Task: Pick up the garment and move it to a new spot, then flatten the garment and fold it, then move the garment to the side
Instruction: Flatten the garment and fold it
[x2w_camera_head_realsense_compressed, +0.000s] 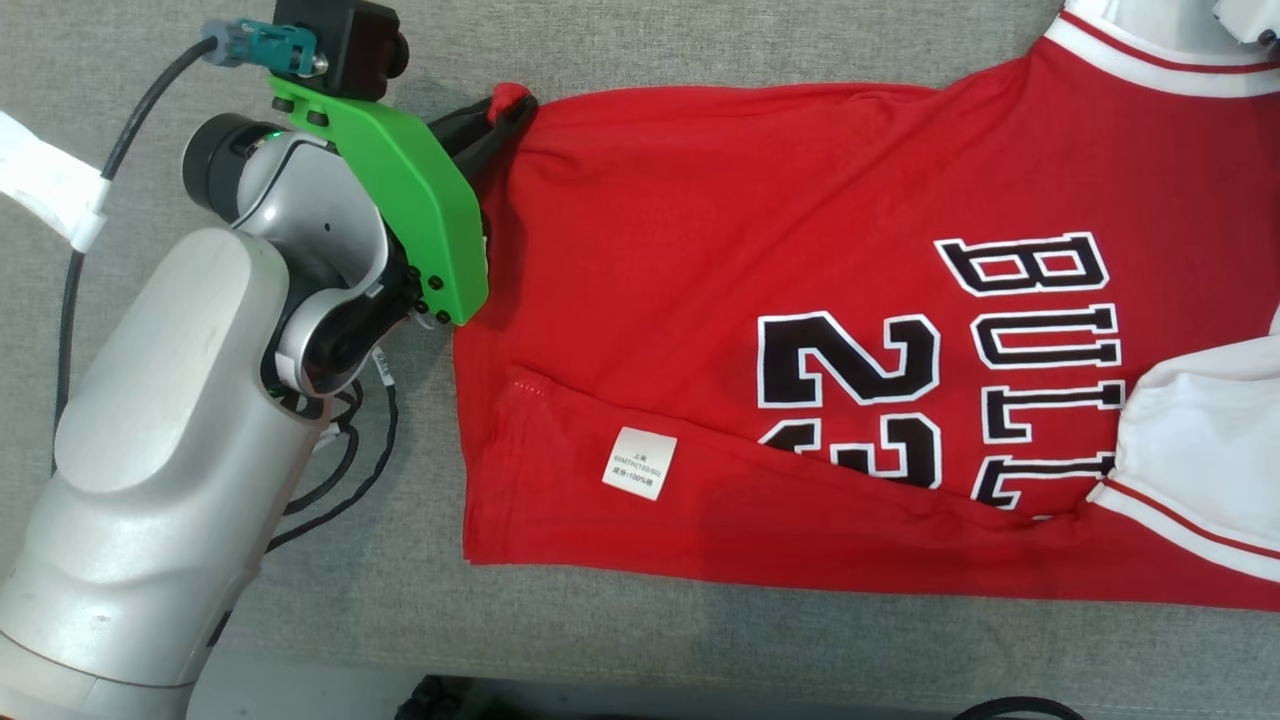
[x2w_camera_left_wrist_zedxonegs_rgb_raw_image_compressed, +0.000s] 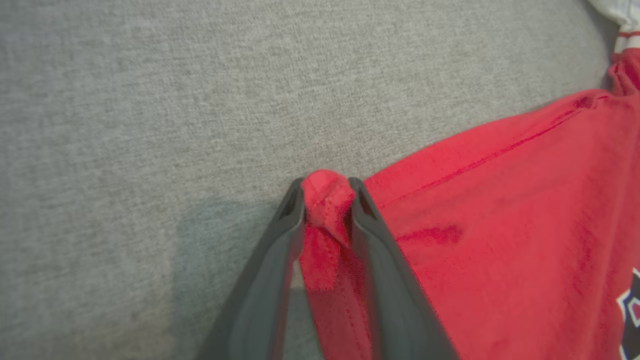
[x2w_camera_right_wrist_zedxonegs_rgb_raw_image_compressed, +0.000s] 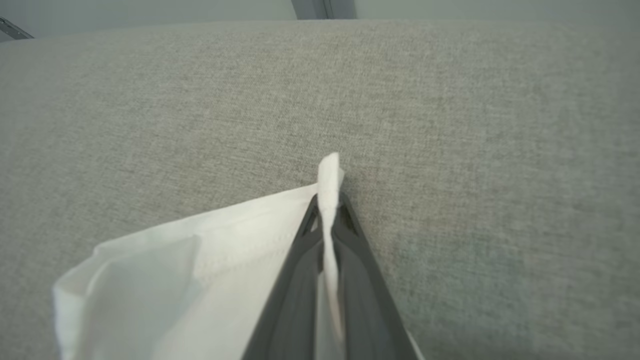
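Red Bulls jersey (x2w_camera_head_realsense_compressed: 700, 250) lies spread on grey cloth (x2w_camera_head_realsense_compressed: 620, 45).
Left gripper (x2w_camera_left_wrist_zedxonegs_rgb_raw_image_compressed: 325, 189) fingers pinch its far-left hem corner; right gripper (x2w_camera_right_wrist_zedxonegs_rgb_raw_image_compressed: 329, 204) fingers pinch its white fabric.

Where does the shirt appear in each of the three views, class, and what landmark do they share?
Head view: shirt spread across centre and right, left claw at its upper-left corner.
Left wrist view: red corner pinched at centre, body filling lower right.
Right wrist view: white sleeve lower left, pinched by right claw.
Shared landmark: grey cloth surface.
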